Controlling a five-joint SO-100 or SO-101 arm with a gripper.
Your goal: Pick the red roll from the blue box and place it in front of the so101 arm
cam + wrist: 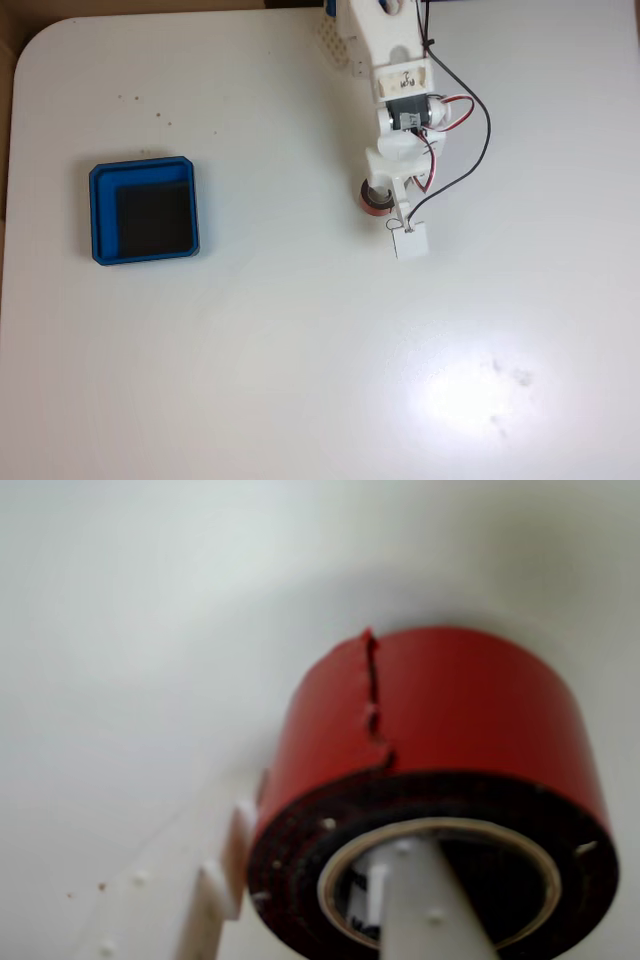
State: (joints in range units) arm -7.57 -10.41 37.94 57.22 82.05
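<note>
In the fixed view the white so101 arm reaches down from the top edge. Its gripper is shut on the red roll, right of the table's middle and close in front of the arm. The wrist view shows the red roll up close. One white finger sits inside the pale core and the other finger lies against the outer left side, so the gripper clamps the roll's wall. The blue box lies far to the left with a bare black floor.
A small white square part hangs on a black wire just below the gripper. Red and black wires loop to the arm's right. The white table has a rounded top-left corner, and a few small specks lie above the box.
</note>
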